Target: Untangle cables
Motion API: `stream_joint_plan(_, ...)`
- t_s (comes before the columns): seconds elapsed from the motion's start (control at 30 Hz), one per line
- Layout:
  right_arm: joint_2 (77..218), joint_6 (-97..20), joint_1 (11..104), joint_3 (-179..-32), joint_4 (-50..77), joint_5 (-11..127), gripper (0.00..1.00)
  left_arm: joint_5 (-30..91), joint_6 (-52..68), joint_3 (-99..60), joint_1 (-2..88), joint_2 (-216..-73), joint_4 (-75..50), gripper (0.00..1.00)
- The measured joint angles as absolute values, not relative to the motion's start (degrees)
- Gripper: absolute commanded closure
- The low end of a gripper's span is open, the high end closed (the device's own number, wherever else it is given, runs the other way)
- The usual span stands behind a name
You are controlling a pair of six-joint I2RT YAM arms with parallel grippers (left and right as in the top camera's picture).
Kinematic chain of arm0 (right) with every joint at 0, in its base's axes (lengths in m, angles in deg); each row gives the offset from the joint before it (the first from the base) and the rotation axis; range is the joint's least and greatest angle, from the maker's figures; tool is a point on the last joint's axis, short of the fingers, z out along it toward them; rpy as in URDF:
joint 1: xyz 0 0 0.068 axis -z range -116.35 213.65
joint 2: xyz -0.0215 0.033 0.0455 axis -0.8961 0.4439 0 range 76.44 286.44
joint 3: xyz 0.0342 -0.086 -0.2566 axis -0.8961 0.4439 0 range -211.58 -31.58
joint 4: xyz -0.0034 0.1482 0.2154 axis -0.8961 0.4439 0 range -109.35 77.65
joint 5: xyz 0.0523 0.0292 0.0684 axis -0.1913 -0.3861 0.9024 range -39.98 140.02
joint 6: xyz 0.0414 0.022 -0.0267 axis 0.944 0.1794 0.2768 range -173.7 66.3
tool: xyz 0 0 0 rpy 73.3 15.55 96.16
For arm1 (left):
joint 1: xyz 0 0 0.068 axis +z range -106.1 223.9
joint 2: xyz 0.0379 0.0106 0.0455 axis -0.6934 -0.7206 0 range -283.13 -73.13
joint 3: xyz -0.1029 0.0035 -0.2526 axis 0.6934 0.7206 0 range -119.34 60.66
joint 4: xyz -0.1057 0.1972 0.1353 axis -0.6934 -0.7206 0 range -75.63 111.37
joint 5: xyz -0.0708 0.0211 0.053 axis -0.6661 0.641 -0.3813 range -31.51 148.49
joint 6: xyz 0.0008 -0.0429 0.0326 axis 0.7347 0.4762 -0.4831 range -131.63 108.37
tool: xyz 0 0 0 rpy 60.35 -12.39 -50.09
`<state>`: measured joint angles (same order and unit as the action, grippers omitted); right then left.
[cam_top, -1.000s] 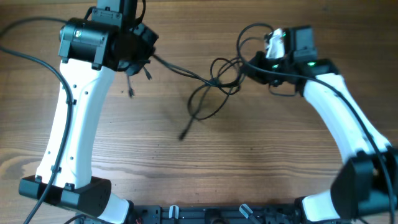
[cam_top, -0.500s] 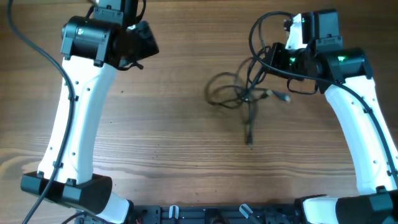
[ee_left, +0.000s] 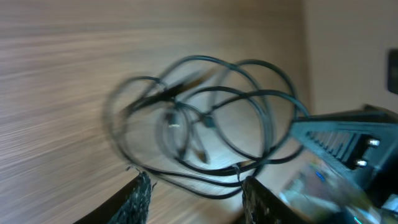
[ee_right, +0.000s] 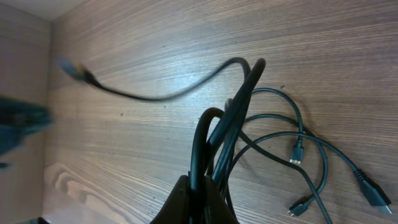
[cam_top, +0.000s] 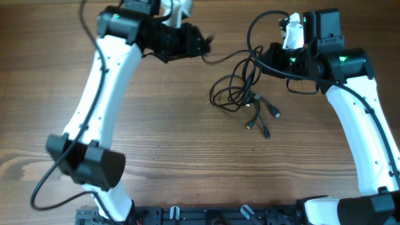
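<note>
The cables (cam_top: 239, 87) form a loose tangle of thin black loops hanging above the wooden table, right of centre, with plugs (cam_top: 265, 130) splayed toward the front. My right gripper (cam_top: 264, 57) is shut on a bunch of strands at the tangle's upper right. In the right wrist view the cables (ee_right: 249, 99) rise from the right gripper (ee_right: 202, 190), and one strand runs left to a free plug (ee_right: 74, 71). My left gripper (cam_top: 205, 44) hovers open just left of the tangle. In the blurred left wrist view, the left gripper (ee_left: 198, 196) has the cables (ee_left: 211, 118) just ahead, one strand crossing near its fingertips (ee_left: 140, 194).
Bare wood surrounds the tangle. The left arm (cam_top: 103, 94) stretches diagonally from the front left. The right arm (cam_top: 356, 125) runs along the right side, with its own thicker cable (cam_top: 253, 28) looping at the back.
My left gripper opened, and its arm swung right toward the tangle. The tangle slackened and its plugs settled toward the front. The right gripper stays shut.
</note>
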<state>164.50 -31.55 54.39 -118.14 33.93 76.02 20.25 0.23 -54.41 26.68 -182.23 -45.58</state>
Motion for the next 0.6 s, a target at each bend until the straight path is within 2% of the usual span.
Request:
stream_joint_plan(0.23, 164.5, -31.5, 54.5, -118.1, 33.8, 77.9, 0.96, 8.6, -1.1, -54.4, 24.7, -184.7, -41.4, 0.47)
stream_joint_plan(0.6, 165.2, -31.3, 60.9, -118.1, 29.9, 89.0, 0.96, 1.9, -6.5, -54.4, 21.9, -184.7, -41.4, 0.46)
